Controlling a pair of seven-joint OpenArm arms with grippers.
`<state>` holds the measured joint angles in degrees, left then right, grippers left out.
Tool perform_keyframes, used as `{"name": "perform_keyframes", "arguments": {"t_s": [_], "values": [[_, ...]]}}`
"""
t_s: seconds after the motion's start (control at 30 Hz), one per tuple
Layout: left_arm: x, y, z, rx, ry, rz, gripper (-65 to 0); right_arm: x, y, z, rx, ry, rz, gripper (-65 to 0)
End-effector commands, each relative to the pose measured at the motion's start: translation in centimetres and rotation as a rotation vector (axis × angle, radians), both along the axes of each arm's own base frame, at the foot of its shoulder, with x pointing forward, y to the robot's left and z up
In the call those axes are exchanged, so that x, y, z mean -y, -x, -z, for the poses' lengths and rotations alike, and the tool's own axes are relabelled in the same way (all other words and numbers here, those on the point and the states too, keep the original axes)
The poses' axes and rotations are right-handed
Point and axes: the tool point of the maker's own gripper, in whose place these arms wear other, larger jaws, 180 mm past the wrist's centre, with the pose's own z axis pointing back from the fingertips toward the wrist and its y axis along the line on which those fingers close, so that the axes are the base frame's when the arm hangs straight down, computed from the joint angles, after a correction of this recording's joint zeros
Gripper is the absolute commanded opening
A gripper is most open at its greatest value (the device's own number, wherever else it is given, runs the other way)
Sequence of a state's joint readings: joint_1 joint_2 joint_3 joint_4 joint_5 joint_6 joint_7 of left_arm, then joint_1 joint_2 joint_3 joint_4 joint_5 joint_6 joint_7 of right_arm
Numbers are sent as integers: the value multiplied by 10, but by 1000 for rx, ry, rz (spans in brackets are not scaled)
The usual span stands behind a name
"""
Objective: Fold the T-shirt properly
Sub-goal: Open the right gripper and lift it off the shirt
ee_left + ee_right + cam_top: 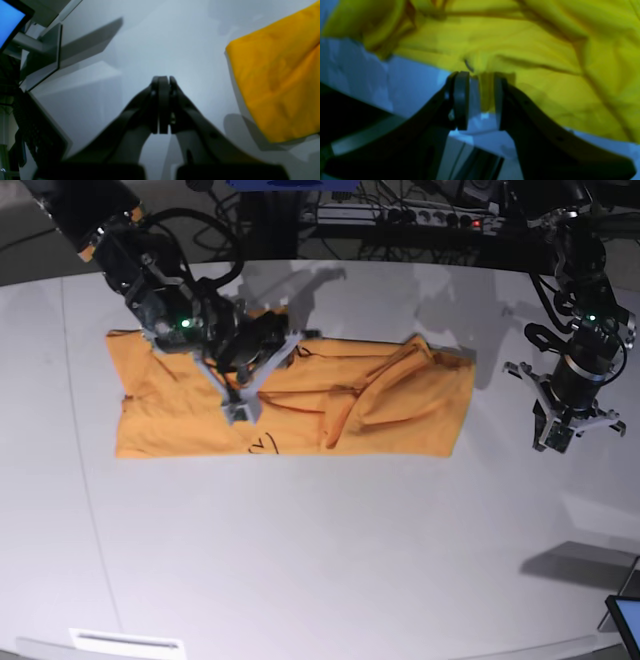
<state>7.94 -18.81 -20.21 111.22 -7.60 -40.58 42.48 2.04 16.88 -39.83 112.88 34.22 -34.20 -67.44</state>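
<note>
Orange-yellow T-shirt [290,405] spread across the white tabletop [320,560], one pincer above it, one off to the side.

Nearest the base camera, a screen corner [625,620] shows at the tabletop's edge, and a pale strip [127,643] lies at the near rim. On the T-shirt's near hem sits a dark mark [262,444], too small to read. The right pincer [477,100] stands partly open with nothing between its jaws, above the cloth. The left pincer [163,105] is fully closed, holds nothing and hangs over bare tabletop, apart from the T-shirt. Beyond the far edge lie cables and a power strip [400,218].
</note>
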Motion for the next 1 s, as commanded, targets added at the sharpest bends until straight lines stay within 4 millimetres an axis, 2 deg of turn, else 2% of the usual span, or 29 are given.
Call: {"name": "perform_keyframes", "arguments": {"t_s": [0.0,0.2,0.3,0.4,0.57,0.7,0.83,0.97], "values": [[-1,-7,-16,52,-8,6,-650,-7,2,-5,3,-17,-22,-488],[5,-8,-14,50,4,17,-650,-17,30,6,-84,-12,-8,-488],[11,-6,-9,33,1,37,-650,-26,44,9,-104,-10,-55,-488],[11,-8,-11,39,0,38,-650,-31,51,10,-111,-9,-81,-488],[11,-9,-13,45,-2,39,-650,-20,55,23,-133,35,-83,-488],[11,-9,-13,45,-2,39,-650,-11,76,44,-179,111,-152,-488],[11,-8,-11,40,-1,38,-650,-29,110,46,-177,132,-329,-488],[11,-8,-11,42,1,38,-650,-46,114,39,-167,102,-363,-488]]}}
